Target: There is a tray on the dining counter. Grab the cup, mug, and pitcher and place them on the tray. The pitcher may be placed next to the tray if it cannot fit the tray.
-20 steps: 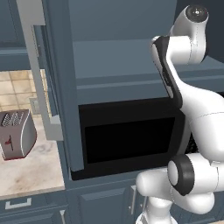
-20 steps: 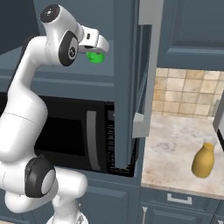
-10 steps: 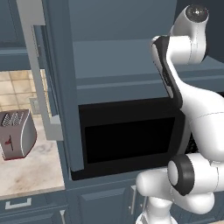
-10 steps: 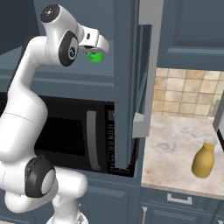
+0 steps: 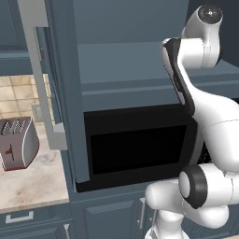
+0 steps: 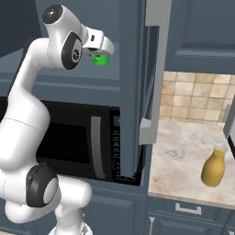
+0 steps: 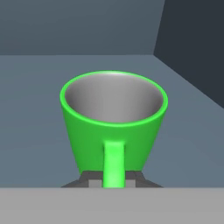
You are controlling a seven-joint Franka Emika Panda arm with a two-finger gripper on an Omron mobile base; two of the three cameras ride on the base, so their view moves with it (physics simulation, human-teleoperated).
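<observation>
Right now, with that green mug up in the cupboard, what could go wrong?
The gripper is shut on the mug's handle alone, so the mug could swing or slip as it comes out. The open cabinet door stands close beside the hand and could be bumped. The pitcher on the counter sits off to the right, clear of a drop straight down.

I'm seeing a black microwave sitting built into the dark blue cabinetry. A silver toaster is standing on the beige counter, with a tiled backsplash running behind it.
</observation>
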